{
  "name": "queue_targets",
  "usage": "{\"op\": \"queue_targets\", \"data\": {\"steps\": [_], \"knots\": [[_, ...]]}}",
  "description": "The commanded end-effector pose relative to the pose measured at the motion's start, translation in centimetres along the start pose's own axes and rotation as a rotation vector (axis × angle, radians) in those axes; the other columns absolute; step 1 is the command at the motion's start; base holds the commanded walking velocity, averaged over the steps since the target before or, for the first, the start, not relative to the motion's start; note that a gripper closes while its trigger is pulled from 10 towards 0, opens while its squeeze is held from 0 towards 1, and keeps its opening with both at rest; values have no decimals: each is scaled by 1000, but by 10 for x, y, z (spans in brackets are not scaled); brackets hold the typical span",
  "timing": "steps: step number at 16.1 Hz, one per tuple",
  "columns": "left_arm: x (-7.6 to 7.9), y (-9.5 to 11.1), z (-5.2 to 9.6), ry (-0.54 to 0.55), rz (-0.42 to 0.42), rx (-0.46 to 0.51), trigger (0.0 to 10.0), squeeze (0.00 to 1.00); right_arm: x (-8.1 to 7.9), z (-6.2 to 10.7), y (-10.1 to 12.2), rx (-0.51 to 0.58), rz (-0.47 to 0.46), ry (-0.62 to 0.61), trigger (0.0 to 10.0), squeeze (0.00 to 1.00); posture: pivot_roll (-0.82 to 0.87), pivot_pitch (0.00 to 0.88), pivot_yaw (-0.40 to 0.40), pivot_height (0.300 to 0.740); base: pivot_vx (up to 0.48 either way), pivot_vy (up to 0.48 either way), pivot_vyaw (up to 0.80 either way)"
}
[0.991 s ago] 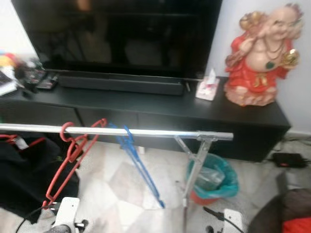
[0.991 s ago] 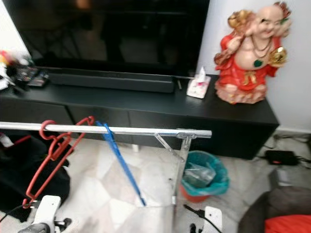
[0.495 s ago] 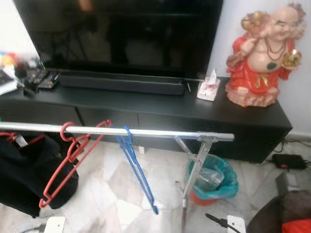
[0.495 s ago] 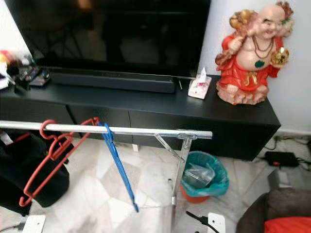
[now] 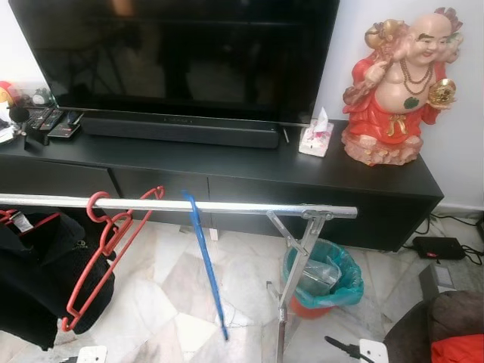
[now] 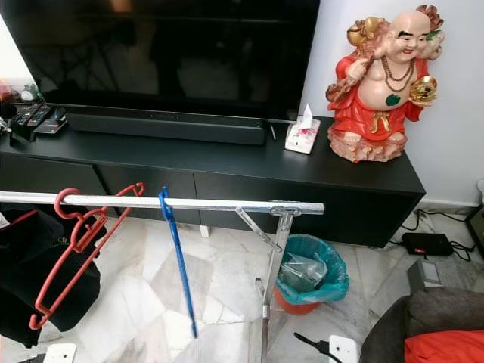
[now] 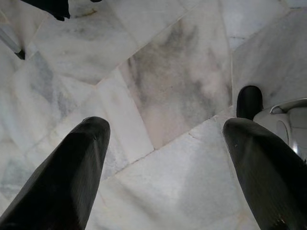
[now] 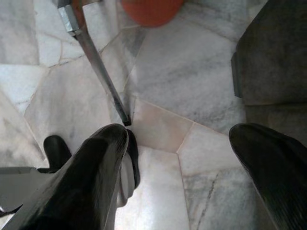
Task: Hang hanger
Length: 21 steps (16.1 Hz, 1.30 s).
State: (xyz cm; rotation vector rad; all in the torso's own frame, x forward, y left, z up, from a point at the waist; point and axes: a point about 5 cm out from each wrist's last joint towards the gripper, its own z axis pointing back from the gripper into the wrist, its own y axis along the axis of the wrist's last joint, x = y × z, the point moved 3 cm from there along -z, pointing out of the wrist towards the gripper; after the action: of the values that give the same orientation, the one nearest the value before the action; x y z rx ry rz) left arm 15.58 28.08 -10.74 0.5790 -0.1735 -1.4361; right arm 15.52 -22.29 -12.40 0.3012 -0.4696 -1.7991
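**Operator:** I see the blue hanger [image 5: 204, 265] hooked on the metal rail [image 5: 227, 206]. It sits edge-on to my head camera, its lower end pointing down at the marble floor [image 5: 181, 287].

**Colleague:** What else is on that rail?

**Operator:** A red hanger [image 5: 106, 253] hangs to the left of the blue one, well apart from it. Its hook is over the rail and its frame slants down to my left. Past it a black garment [image 5: 38, 280] hangs from the rail's left part. The rail's right end rests on a slanted metal leg [image 5: 296, 261].

**Colleague:** And your tools?

**Operator:** Both point down at the floor. The left tool [image 7: 168, 163] has its black fingers [image 7: 72, 167] spread wide with bare marble between them. The right tool [image 8: 192, 172] is spread wide too, holding nothing. Through the right wrist camera I see a thin metal bar [image 8: 98, 72] reaching down to the floor and the orange base of a bin [image 8: 151, 9].

**Colleague:** Anything behind the rack?

**Operator:** A low black surface [image 5: 249, 162] carries a big dark TV [image 5: 181, 53], a soundbar [image 5: 181, 130], a tissue pack [image 5: 316, 140] and a red laughing statue [image 5: 397, 87]. On the floor by the leg stands an orange bin with a teal liner [image 5: 325, 272].
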Motion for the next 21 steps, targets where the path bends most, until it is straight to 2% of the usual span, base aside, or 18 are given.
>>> {"op": "queue_targets", "data": {"steps": [1,6,11,18,21], "knots": [[1,-3,0,6,2,-11,10000,0,5,0,-1,3,-33,-18,10000,0,-74,0,-9,732,0,0,0],[11,-11,1,-14,-6,-30,10000,0,9,1,-5,0,-39,-16,10000,0,-88,0,-6,732,0,0,0],[18,-8,0,-31,-9,-20,10000,0,11,2,-6,0,-35,-20,10000,0,-85,0,-11,732,0,0,0],[18,-3,0,-39,-26,-11,10000,0,8,1,-6,-2,-38,-16,10000,0,-79,0,-1,732,0,0,0],[19,-2,0,-42,-32,-8,10000,0,7,1,-6,-1,-39,-12,10000,0,-76,0,-1,732,0,244,0]]}}
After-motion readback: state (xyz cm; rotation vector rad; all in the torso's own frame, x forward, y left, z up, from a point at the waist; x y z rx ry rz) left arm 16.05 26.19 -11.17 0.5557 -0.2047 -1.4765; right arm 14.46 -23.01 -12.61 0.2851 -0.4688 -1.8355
